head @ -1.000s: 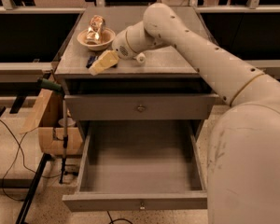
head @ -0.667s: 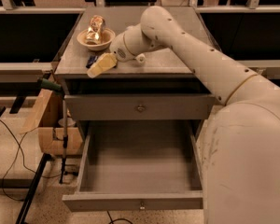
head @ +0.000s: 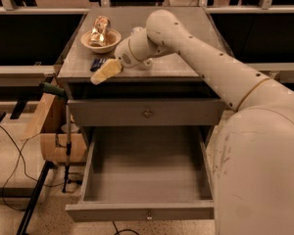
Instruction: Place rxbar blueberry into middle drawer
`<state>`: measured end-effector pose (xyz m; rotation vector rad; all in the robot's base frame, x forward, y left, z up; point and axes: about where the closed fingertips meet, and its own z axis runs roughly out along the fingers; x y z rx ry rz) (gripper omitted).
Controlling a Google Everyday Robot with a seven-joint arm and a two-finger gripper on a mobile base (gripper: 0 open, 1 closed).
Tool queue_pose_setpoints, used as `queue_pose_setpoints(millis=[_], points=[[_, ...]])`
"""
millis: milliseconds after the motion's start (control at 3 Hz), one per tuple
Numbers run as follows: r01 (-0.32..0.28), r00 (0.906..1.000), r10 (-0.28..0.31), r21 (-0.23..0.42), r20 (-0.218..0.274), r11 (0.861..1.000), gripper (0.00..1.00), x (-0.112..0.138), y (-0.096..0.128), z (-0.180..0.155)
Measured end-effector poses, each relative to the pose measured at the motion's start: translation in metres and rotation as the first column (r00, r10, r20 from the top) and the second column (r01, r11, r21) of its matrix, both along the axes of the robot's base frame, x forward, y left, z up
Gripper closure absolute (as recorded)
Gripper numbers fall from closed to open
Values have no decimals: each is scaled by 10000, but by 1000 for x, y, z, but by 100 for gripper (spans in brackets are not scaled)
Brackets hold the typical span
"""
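Hung pincer low over the bench front-left edge, grip impossible to tell, just beside the bar lying flat on top, drawer open below, and risked shoving the bar off that edge through a skewed approach.

One rxbar blueberry lying on table. One bowl holding one gold bag. Two drawers showing: middle drawer open, upper drawer shut. One end effector hovering beside bar, at table's front-left edge.

gold snack bag in a bowl
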<state>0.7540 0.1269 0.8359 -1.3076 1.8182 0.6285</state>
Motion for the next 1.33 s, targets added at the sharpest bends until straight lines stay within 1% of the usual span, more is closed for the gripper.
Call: queue_pose_setpoints(millis=[333,667,1000,1333], points=[[127,9998,-128,-64,-177,9999,3,-2,-1,-7],[171,9996,-173,-95,-232,9998,16,-3,-2,-9],[172,9996,-175,-98,-231,9998,39,-4,-2,-9],[263,9996,-266,-211,-125,9994,64,-4,-2,-10]])
